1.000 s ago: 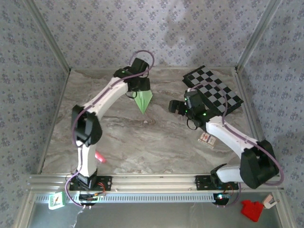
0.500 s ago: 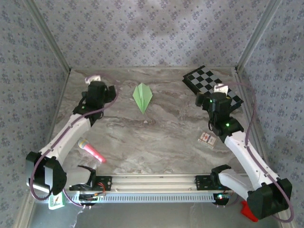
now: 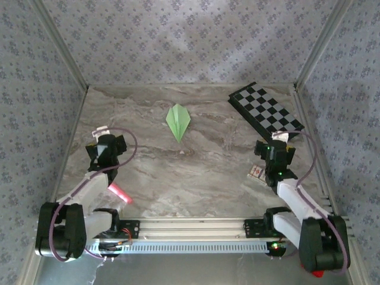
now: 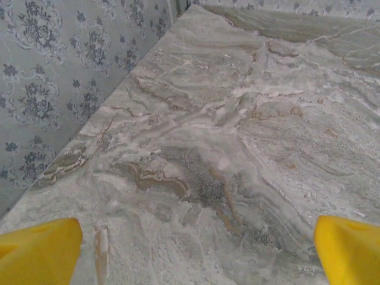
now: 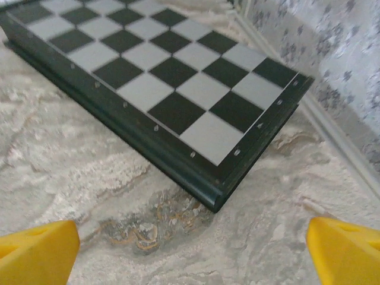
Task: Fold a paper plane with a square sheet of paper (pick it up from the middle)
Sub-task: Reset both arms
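Note:
The paper plane (image 3: 178, 122), a small pale green dart with a centre crease, lies flat on the marble table at mid-back, its point toward the near edge. No flat square sheet is in view. My left gripper (image 3: 108, 144) sits well to the plane's near left. In the left wrist view the left gripper (image 4: 196, 261) is open, its yellow fingertips (image 4: 38, 252) wide apart over bare marble. My right gripper (image 3: 274, 148) is at the middle right. In the right wrist view the right gripper (image 5: 190, 255) is open, with bare table between its fingertips (image 5: 347, 249).
The black-and-grey chequered board (image 3: 266, 107) lies at the back right, and the board's corner (image 5: 225, 196) is just ahead of the right gripper. A pink toy microphone lies near the left arm. A small printed card (image 3: 256, 172) rests beside the right arm. Patterned walls enclose the table.
Both arms have drawn back toward the near edge, the left one away from the plane it was over. The plane has stayed in place.

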You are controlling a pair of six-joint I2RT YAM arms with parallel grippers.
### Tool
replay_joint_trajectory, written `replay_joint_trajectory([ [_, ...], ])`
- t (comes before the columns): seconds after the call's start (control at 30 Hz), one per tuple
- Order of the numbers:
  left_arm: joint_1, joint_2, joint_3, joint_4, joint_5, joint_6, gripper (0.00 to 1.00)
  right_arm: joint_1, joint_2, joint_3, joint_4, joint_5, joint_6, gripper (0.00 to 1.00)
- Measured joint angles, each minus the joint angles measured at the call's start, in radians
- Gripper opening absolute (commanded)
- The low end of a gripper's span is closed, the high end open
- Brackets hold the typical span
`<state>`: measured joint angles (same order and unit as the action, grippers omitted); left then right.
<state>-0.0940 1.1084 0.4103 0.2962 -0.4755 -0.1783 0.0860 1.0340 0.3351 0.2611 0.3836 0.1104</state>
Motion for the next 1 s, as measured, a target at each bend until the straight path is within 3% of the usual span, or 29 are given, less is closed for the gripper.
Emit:
replay_joint_trajectory([
  [0.27,0.032,0.100,-0.135,0.332,0.176,0.118,1.00,-0.021,0.217,-0.047,0.326,-0.083,-0.074,1.00],
  [0.57,0.063,0.314,-0.142,0.591,0.342,0.165,1.00,-0.087,0.386,-0.047,0.569,-0.282,-0.142,1.00],
  [0.73,0.071,0.396,-0.139,0.640,0.372,0.171,1.00,-0.087,0.470,-0.047,0.644,-0.338,-0.158,1.00],
  [1.0,0.076,0.412,-0.055,0.579,0.356,0.161,1.00,-0.104,0.483,0.039,0.592,-0.339,-0.152,1.00],
])
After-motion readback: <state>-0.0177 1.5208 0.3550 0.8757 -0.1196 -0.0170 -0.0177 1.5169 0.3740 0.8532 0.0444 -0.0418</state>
